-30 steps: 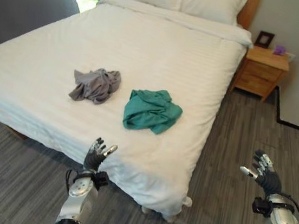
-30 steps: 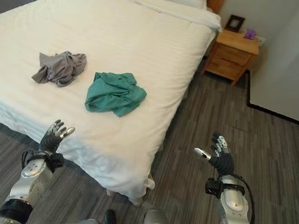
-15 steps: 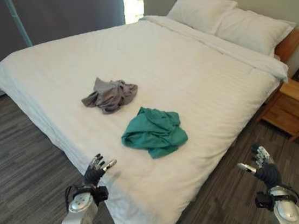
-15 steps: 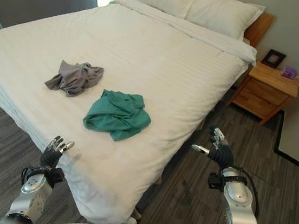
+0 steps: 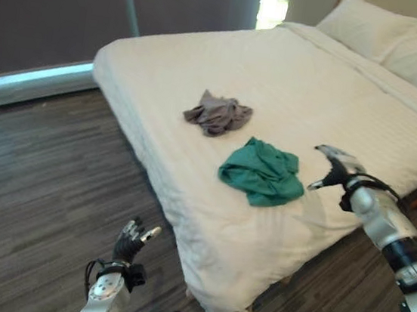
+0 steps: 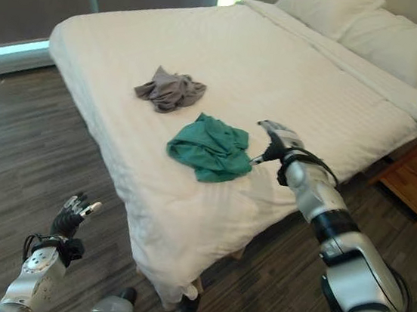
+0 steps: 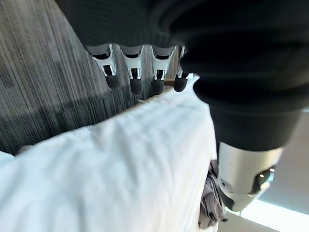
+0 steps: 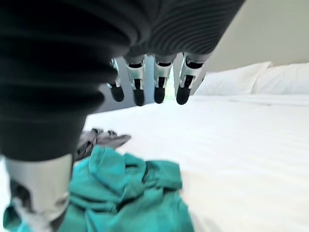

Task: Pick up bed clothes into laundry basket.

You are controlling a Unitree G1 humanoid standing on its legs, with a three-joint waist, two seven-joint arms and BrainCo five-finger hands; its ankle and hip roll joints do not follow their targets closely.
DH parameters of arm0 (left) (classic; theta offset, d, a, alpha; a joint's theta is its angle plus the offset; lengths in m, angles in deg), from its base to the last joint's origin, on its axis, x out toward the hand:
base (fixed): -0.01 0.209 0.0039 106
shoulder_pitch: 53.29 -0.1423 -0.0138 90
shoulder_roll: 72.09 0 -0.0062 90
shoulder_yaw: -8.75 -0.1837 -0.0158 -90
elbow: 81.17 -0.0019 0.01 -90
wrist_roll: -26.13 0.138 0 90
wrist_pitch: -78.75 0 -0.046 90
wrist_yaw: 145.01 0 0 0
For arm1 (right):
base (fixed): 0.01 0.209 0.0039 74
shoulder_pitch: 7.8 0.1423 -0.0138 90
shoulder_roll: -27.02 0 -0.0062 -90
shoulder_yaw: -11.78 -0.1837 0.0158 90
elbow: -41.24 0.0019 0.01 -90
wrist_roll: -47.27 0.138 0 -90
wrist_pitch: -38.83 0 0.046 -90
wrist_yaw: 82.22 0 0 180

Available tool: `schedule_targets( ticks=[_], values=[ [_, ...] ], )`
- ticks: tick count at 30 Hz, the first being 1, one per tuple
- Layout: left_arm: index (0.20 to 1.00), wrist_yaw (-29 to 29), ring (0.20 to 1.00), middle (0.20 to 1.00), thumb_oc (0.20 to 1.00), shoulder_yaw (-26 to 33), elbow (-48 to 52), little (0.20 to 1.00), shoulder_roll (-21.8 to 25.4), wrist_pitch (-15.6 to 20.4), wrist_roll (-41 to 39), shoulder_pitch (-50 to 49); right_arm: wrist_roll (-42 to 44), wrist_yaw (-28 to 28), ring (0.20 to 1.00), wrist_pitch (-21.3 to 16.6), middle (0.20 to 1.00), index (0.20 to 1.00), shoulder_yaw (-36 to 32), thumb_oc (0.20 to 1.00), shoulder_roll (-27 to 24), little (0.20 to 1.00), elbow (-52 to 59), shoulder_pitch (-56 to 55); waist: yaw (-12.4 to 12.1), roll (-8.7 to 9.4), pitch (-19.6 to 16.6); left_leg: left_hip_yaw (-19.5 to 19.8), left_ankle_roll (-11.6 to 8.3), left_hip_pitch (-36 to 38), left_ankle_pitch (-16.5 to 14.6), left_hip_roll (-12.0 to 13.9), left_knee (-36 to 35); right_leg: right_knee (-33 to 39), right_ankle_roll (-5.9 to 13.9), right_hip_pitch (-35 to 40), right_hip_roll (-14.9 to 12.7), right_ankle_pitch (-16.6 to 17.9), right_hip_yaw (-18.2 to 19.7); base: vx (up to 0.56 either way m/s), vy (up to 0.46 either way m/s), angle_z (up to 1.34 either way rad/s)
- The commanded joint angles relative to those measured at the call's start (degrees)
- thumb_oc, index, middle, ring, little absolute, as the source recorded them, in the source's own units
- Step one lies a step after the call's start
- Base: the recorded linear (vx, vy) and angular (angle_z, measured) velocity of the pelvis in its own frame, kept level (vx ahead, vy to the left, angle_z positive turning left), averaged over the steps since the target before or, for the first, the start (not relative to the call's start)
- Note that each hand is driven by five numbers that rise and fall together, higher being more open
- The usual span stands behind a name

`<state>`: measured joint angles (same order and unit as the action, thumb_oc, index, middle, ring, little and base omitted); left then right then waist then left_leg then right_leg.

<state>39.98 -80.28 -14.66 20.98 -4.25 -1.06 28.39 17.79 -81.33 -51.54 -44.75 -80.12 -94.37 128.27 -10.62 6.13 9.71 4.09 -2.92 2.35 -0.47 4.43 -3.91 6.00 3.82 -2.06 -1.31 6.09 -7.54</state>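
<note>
The left hand [image 5: 131, 241] hung low over the wood floor [image 5: 30, 180] beside the bed [image 5: 188, 70], fingers loosely spread and empty, much as half a second before. On the white cover lay the crumpled grey garment [image 5: 218, 114], and just beside it the teal garment [image 5: 263, 172]. The whole view had swung since then. The right hand [image 6: 275, 140] had reached from beside the bed to hover just beside the teal garment, fingers relaxed, grasping nothing.

The right hand [image 6: 273, 139] has reached over the bed [image 6: 115, 46] (beside the green garment [image 6: 211, 147]).
</note>
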Motion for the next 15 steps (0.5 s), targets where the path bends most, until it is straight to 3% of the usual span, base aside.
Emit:
schedule_targets(
  ticks=[1,9,15],
  values=[
    [1.000,0.9,1.000,1.000,1.000,2.9,3.4,1.000,5.2,3.8,-3.6,2.2,-3.2,1.2,1.000,0.9,1.000,1.000,5.5,1.000,-0.1,1.000,-8.4,12.0,-1.3,1.16,2.6,1.1,2.40,-2.8,3.7,-4.0,-1.1,-1.0,0.63,4.3,-2.3,-0.6,0.3,-0.05,0.004,0.08],
    [1.000,2.0,1.000,1.000,1.000,0.9,5.6,1.000,7.0,4.9,-4.3,5.2,-4.4,3.3,1.000,1.9,1.000,1.000,9.4,1.000,4.8,1.000,-22.8,20.8,-4.0,-1.69,5.9,4.0,1.66,-10.1,5.9,-5.5,-1.1,-1.0,0.84,-1.3,-3.0,0.0,-2.3,-0.06,0.019,0.19],
    [1.000,2.3,1.000,1.000,1.000,-1.3,6.2,1.000,6.1,5.1,-4.8,6.6,-3.8,3.5,1.000,2.1,1.000,1.000,9.6,1.000,5.6,1.000,-26.7,22.7,-5.2,-4.04,7.9,4.5,0.84,-14.6,7.1,-6.2,-1.1,-1.0,1.20,-5.4,-3.4,0.3,-3.3,-0.03,0.014,0.15]
  ],
)
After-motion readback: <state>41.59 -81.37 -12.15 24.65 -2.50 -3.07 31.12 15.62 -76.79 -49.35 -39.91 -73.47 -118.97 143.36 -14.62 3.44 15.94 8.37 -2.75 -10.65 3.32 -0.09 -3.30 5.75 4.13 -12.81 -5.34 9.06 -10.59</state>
